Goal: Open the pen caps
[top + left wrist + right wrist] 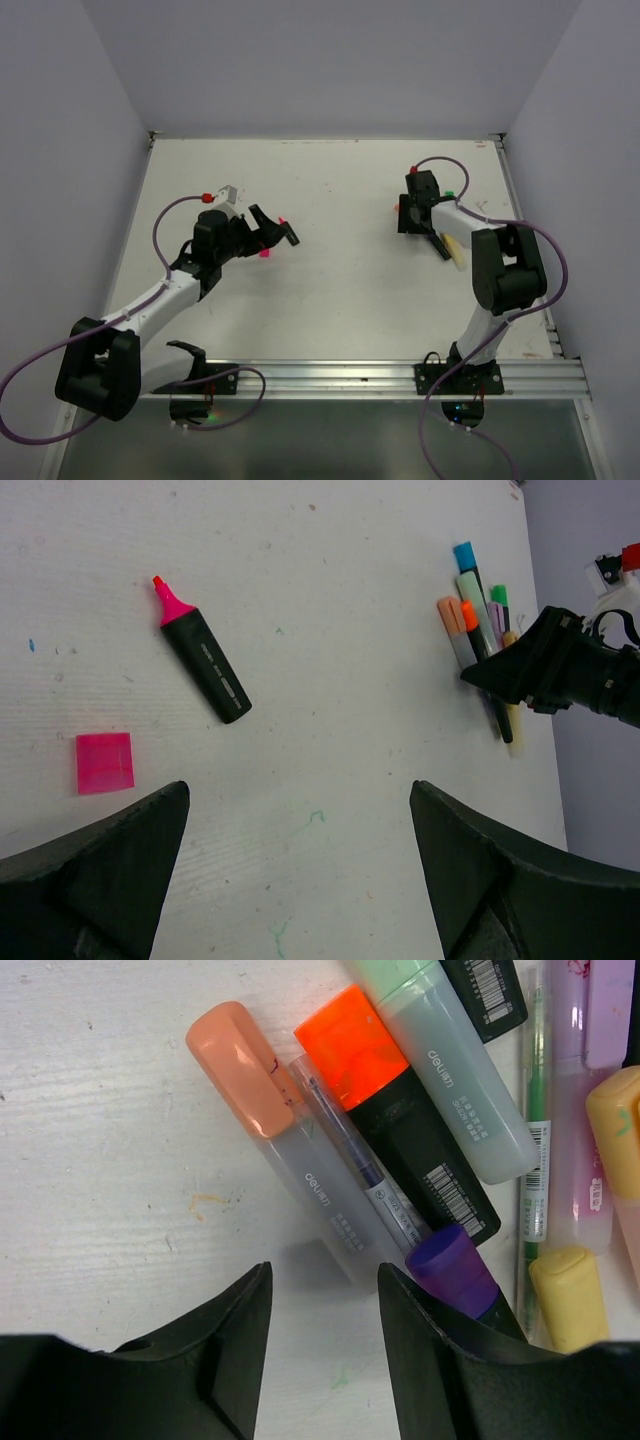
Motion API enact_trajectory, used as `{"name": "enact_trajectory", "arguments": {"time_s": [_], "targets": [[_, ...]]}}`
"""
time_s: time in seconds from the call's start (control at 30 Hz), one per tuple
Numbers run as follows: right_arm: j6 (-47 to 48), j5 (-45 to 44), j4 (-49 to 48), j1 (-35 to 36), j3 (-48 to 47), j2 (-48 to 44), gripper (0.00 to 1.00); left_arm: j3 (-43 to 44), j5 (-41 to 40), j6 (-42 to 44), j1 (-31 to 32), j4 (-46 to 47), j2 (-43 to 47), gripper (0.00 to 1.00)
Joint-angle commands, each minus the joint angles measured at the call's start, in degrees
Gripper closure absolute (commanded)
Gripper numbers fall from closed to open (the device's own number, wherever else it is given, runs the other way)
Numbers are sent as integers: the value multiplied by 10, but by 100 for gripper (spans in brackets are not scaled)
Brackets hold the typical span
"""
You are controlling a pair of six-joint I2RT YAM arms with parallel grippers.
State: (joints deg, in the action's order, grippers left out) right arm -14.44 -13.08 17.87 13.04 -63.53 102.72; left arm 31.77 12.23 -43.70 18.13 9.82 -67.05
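A loose pink cap [105,763] lies on the table beside an uncapped black highlighter [205,660] with a pink tip. My left gripper [300,792] is open and empty, hovering near them; the top view shows it [268,230] next to the pink cap [264,255]. My right gripper [323,1280] is open and low over a cluster of capped highlighters. Its jaws straddle the end of a pastel body with a peach cap [240,1065]. An orange cap [350,1045], a purple cap [450,1265] by the right finger and a yellow cap [568,1295] lie close by.
A thin grey pen [370,1175] lies between the peach and orange highlighters. A mint highlighter [460,1080] and a lilac one [585,1020] fill the cluster. The left wrist view shows the cluster [480,630] under the right gripper [560,670]. The right wall stands close behind it.
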Motion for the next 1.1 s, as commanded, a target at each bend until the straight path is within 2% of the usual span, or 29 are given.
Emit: {"name": "enact_trajectory", "arguments": {"time_s": [0.0, 0.4, 1.07], "targets": [[20, 19, -13, -3, -19, -26, 48, 3, 4, 14, 3, 20, 3, 6], [34, 30, 30, -3, -113, 37, 44, 3, 3, 18, 3, 13, 8, 6], [37, 42, 28, -4, -112, 94, 49, 1, -1, 24, 3, 1, 14, 6]]}}
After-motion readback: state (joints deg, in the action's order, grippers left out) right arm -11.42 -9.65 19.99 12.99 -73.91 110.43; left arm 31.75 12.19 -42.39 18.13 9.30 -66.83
